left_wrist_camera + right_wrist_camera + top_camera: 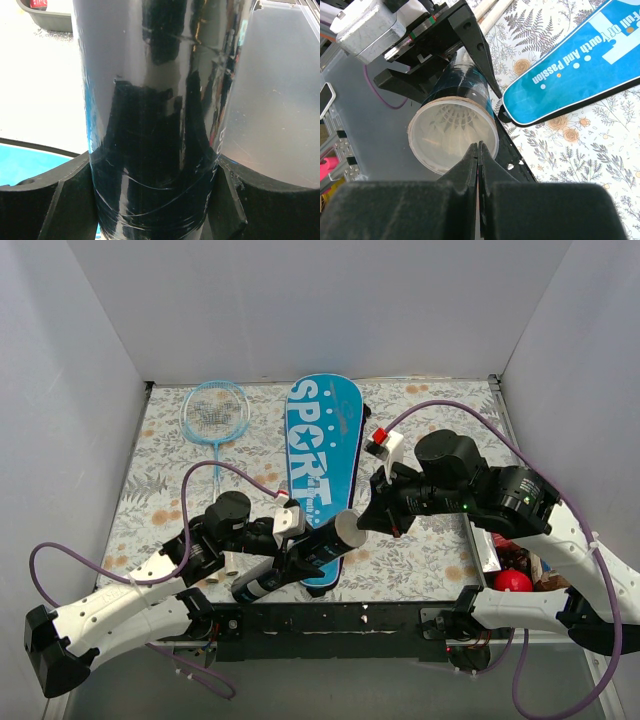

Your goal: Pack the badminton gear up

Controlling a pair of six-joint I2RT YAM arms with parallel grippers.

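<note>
Black glossy cylindrical tube (330, 540) hangs slanted near the table's front edge, its pale mouth turned toward your right arm, probably for loading. Your left gripper (292, 558) clamps it around the middle, jaws spread to its width. Your right gripper (479, 150) is pinched shut and empty, tips at the rim; a white feathered shuttlecock (451, 120) sits inside. The long blue "SPORT" racket cover (320, 440) lies just beyond.

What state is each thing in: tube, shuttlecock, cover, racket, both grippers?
black tube: gripped by the left gripper.
shuttlecock: inside the tube.
left gripper: closed on the black tube.
right gripper: shut, empty, at the tube's end.
SPORT cover: lying flat, lettering up.
light-blue racket: lying flat, outside the cover.
</note>
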